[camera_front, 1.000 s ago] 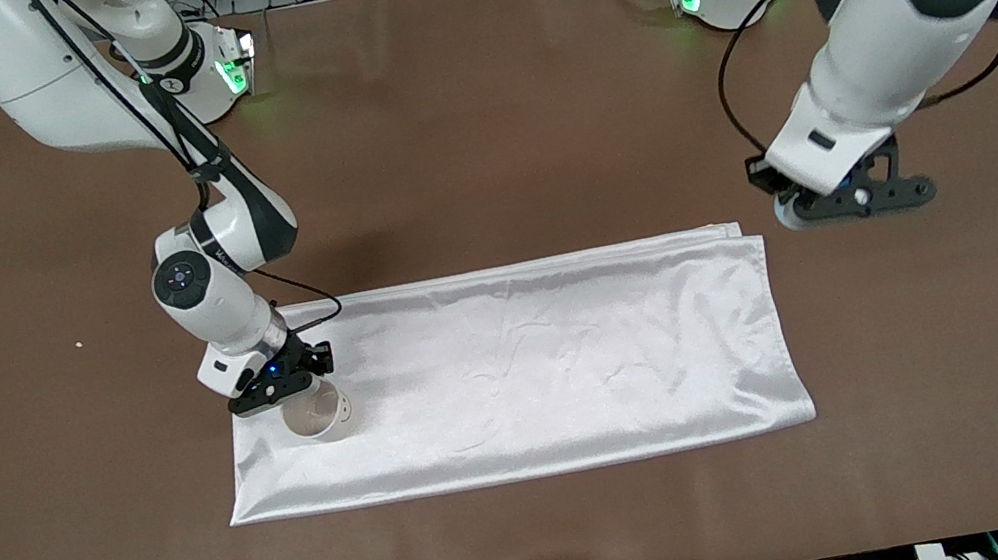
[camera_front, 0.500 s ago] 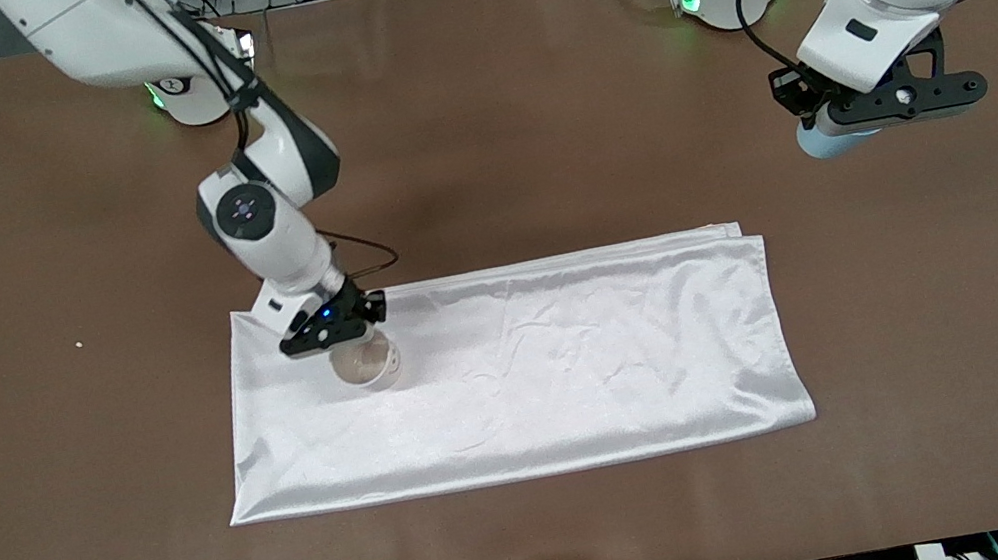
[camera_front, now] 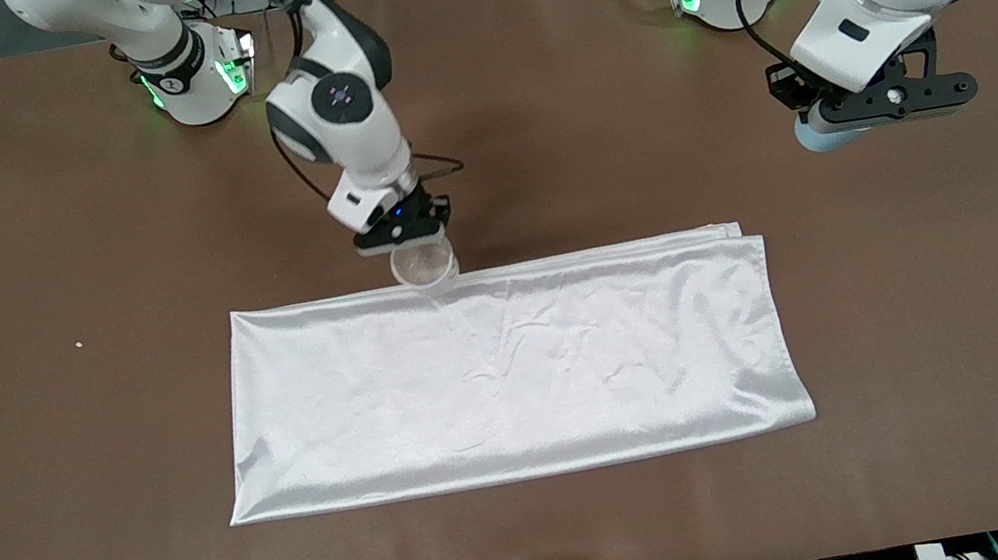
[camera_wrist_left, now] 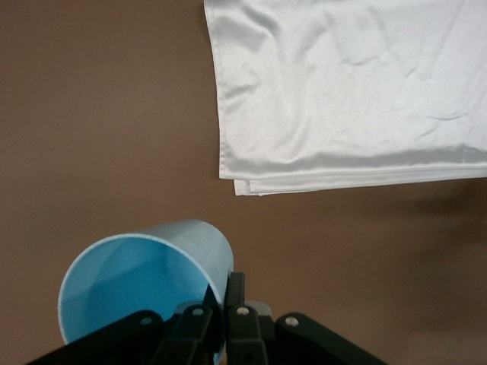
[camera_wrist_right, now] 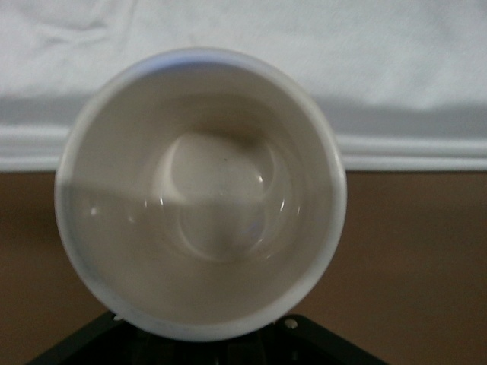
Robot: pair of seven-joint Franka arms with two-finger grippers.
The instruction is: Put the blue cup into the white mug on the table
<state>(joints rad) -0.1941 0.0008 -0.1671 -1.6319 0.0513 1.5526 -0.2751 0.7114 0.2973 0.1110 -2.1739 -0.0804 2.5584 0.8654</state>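
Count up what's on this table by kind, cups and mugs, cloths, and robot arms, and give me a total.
Blue cup: 1, held by the left end effector
White mug: 1, held by the right end effector
White cloth: 1
Robot arms: 2
Total: 5

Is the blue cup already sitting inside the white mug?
No, the blue cup hangs in the left gripper, while the white mug is empty in the right gripper.

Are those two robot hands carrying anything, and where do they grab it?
Left hand pinches the blue cup by its rim; right hand holds the white mug, grip spot hidden.
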